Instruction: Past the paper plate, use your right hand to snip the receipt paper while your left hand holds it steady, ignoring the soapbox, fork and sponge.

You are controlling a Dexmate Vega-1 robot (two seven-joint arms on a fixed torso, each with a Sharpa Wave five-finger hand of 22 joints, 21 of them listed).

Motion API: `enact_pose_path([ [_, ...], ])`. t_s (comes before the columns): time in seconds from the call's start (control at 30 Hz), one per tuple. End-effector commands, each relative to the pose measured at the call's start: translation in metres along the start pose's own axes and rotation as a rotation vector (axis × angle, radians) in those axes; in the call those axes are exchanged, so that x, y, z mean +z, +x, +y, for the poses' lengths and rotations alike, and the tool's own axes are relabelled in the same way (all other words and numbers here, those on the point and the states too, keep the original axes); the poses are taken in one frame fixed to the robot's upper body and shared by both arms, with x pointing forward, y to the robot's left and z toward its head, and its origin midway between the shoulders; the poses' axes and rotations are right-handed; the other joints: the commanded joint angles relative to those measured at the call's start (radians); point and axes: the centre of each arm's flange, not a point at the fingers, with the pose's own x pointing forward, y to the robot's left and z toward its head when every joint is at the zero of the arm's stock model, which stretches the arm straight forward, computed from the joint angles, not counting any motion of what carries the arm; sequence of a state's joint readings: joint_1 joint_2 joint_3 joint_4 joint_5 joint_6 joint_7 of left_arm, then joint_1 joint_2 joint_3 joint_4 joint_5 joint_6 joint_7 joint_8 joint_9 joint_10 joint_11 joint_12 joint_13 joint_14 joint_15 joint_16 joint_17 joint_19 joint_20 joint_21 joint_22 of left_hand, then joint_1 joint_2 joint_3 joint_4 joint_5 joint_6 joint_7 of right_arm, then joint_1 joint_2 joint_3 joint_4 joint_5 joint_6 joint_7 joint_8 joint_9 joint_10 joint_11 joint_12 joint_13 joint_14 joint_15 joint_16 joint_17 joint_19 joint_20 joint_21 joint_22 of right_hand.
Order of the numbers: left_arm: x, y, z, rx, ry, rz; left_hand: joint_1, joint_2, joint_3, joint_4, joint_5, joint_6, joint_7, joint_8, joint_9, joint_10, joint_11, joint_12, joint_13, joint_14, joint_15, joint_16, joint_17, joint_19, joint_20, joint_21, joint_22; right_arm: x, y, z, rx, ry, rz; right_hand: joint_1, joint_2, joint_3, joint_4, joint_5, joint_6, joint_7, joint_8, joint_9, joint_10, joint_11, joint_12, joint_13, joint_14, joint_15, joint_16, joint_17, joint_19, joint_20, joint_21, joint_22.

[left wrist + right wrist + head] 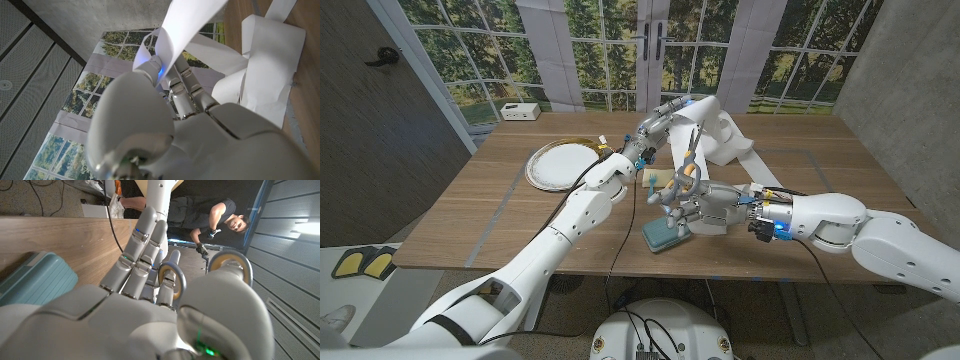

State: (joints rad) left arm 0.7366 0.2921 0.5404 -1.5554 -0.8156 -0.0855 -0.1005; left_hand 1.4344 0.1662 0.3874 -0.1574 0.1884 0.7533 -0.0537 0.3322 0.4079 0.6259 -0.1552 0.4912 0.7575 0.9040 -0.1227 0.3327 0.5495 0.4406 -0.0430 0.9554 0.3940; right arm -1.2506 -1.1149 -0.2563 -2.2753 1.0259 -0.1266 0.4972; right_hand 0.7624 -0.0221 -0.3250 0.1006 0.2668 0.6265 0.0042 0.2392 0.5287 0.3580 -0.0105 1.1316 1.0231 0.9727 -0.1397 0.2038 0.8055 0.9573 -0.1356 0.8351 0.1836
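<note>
- Scissors (686,172) sit in right hand (682,205): fingers through the grey loops, loops plain in the right wrist view (172,280), blades pointing up toward the paper strip.
- Whether blades are open or closed: can't tell, too small in head view.
- Left hand (655,125) is raised off the table beyond the right hand, pinching receipt paper (705,125); left wrist view shows a white strip (182,25) running out from between its fingertips.
- Rest of the receipt paper lies in loose folds on the table (500,215) just past and beside the left hand, a tail trailing toward the right forearm.
- Teal soapbox (660,238) lies on the table directly under the right hand, well below it, not touching; also at the right wrist view's edge (35,277).
- Sponge (660,178), yellowish, between the two hands.
- Paper plate (560,163) on the outer side of the left arm, well apart from the scissors.
- Person (210,215) visible beyond the table edge in right wrist view.
</note>
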Motion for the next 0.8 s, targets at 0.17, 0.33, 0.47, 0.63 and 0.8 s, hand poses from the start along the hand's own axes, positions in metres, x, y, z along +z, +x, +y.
enact_pose_path([
  [0.17, -0.001, -0.005, -0.001, -0.019, -0.015, 0.029, -0.008, 0.002, 0.007, -0.002, 0.005, -0.003, 0.0, -0.007, 0.0, 0.001, -0.002, 0.004, 0.002, 0.008, -0.115, -0.008, 0.003, -0.003, -0.028, 0.013, -0.004, 0.008, 0.02, 0.0, 0.077, -0.035, 0.067, 0.002, -0.002, 0.004, 0.004, 0.013, -0.089, 0.099, -0.016, -0.017, -0.007, 0.0, 0.007, 0.01, -0.002, -0.003, 0.004, -0.003, 0.003, 0.004, -0.005, 0.003],
  [0.33, -0.001, -0.007, -0.004, -0.025, -0.016, 0.025, -0.009, 0.001, 0.007, -0.002, 0.004, 0.0, 0.0, -0.01, -0.001, -0.002, -0.001, 0.003, 0.001, 0.009, -0.115, -0.01, 0.004, -0.005, -0.028, 0.016, -0.008, 0.011, 0.022, -0.002, 0.097, -0.036, 0.07, 0.002, 0.0, 0.005, 0.005, 0.014, -0.092, 0.099, -0.023, -0.026, -0.009, 0.0, 0.006, 0.01, 0.0, -0.002, 0.005, -0.004, 0.003, 0.004, -0.006, 0.003],
  [0.47, -0.003, -0.009, -0.006, -0.028, -0.018, 0.028, -0.01, 0.0, 0.007, -0.002, 0.004, 0.0, 0.001, -0.013, -0.002, -0.001, -0.003, 0.003, 0.001, 0.009, -0.115, -0.012, 0.004, -0.006, -0.029, 0.019, -0.011, 0.013, 0.022, -0.005, 0.088, -0.037, 0.075, 0.001, 0.001, 0.005, 0.006, 0.016, -0.092, 0.097, -0.028, -0.034, -0.01, 0.0, 0.004, 0.007, -0.002, -0.001, 0.006, -0.003, 0.004, 0.004, -0.006, 0.003],
  [0.63, -0.006, -0.013, -0.009, -0.029, -0.023, 0.032, -0.01, 0.0, 0.008, -0.002, 0.004, 0.001, 0.0, -0.016, -0.003, -0.001, -0.004, 0.004, 0.001, 0.01, -0.115, -0.013, 0.005, -0.008, -0.029, 0.023, -0.015, 0.016, 0.021, -0.008, 0.092, -0.044, 0.077, 0.0, 0.001, 0.005, 0.007, 0.017, -0.095, 0.098, -0.035, -0.044, -0.01, 0.002, 0.004, 0.007, -0.002, -0.002, 0.007, -0.003, 0.005, 0.005, -0.007, 0.003],
  [0.8, -0.005, -0.017, -0.01, -0.03, -0.02, 0.031, -0.011, 0.0, 0.008, -0.002, 0.004, 0.003, -0.001, -0.02, -0.004, 0.0, -0.003, 0.004, 0.001, 0.01, -0.115, -0.015, 0.005, -0.01, -0.029, 0.027, -0.019, 0.019, 0.021, -0.011, 0.101, -0.045, 0.08, 0.0, 0.003, 0.007, 0.007, 0.019, -0.094, 0.098, -0.041, -0.055, -0.011, 0.003, 0.003, 0.006, -0.001, 0.0, 0.008, -0.005, 0.004, 0.005, -0.008, 0.004],
])
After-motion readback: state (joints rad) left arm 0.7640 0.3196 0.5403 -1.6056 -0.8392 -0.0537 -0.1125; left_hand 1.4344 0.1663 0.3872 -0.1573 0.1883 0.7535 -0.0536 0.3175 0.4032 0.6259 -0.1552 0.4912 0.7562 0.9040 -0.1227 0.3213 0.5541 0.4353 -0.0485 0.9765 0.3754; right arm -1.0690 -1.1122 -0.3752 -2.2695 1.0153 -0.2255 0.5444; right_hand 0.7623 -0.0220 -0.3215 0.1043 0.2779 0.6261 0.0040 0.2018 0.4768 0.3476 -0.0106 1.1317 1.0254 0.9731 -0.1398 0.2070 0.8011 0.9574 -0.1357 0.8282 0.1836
